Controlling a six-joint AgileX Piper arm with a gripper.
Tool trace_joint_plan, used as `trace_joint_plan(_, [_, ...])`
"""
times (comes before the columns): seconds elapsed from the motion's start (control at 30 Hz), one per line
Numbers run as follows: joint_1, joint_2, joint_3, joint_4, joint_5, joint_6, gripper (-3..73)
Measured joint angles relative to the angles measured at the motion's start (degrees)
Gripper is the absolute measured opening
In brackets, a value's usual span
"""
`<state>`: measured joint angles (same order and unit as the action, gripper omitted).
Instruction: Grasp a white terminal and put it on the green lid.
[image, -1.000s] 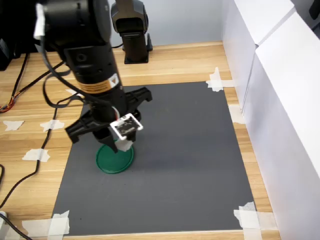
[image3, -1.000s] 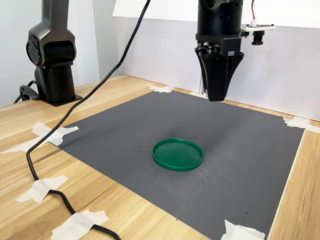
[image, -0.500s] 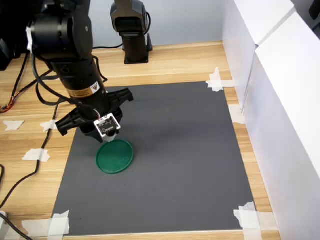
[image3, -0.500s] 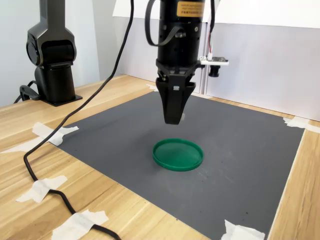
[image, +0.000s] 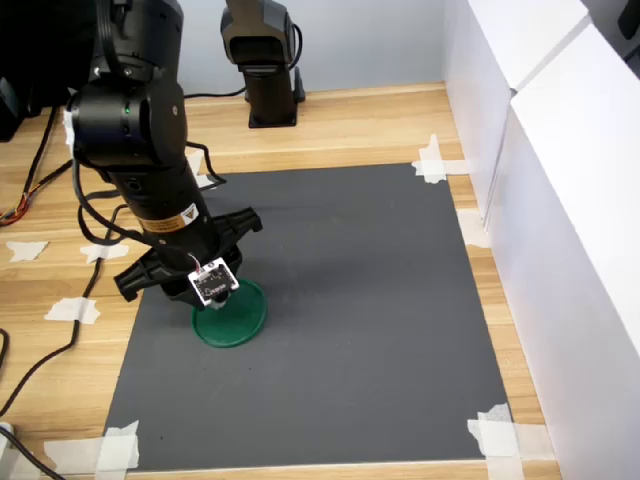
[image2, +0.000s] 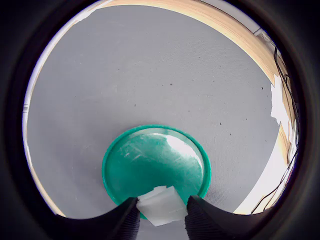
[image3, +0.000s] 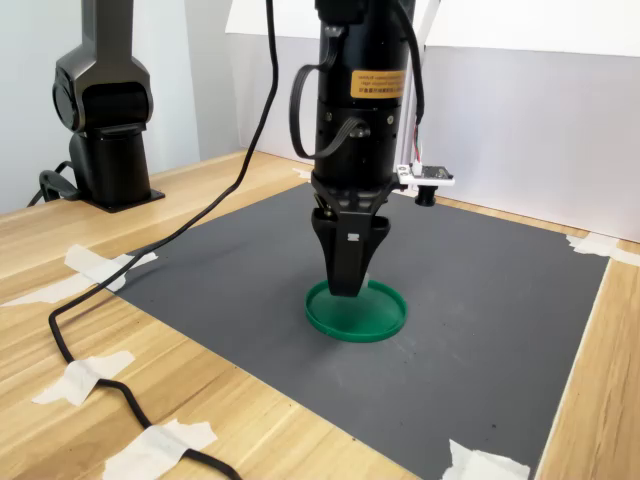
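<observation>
The green lid (image: 246, 315) (image3: 378, 316) (image2: 155, 160) lies flat on the dark grey mat (image: 380, 300), toward the first exterior view's left. My gripper (image3: 347, 286) (image2: 161, 212) points straight down, its tips just above the lid. In the wrist view the white terminal (image2: 161, 204) sits pinched between the two dark fingers (image2: 122, 220), hanging over the lid's rim. Both exterior views hide most of the terminal behind the gripper and its camera board.
A second black arm base (image: 262, 60) (image3: 105, 110) stands on the wooden table behind the mat. White panels (image: 560, 200) wall the first exterior view's right side. A black cable (image3: 150, 230) trails across the table. White tape pieces (image: 432, 160) hold the mat's corners.
The arm has swung toward the first exterior view's left and come down from well above the mat to just over the green lid, the terminal still in its grip.
</observation>
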<state>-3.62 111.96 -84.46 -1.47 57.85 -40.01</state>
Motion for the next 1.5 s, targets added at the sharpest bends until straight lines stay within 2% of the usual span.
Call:
trace_joint_plan(0.2, [0.0, 0.7, 0.0, 1.5, -0.4, -0.8, 37.0])
trace_joint_plan(0.53, [0.0, 0.7, 0.0, 1.5, -0.8, -0.9, 47.2])
trace_joint_plan(0.77, [0.0, -0.6, 0.0, 1.5, -0.7, -0.9, 47.4])
trace_joint_plan(0.97, [0.0, -7.6, 0.0, 1.5, -0.5, 0.0, 44.9])
trace_joint_plan(1.13, [0.0, -14.5, 0.0, 4.8, 0.1, 1.8, 35.6])
trace_joint_plan(1.2, [0.0, -17.4, 0.1, 6.7, 0.5, 2.0, 29.6])
trace_joint_plan(1.4, [0.0, -27.8, 0.1, 12.5, 1.4, 2.2, 5.1])
trace_joint_plan(1.5, [0.0, -32.4, 0.3, 13.7, 1.5, 2.7, 0.0])
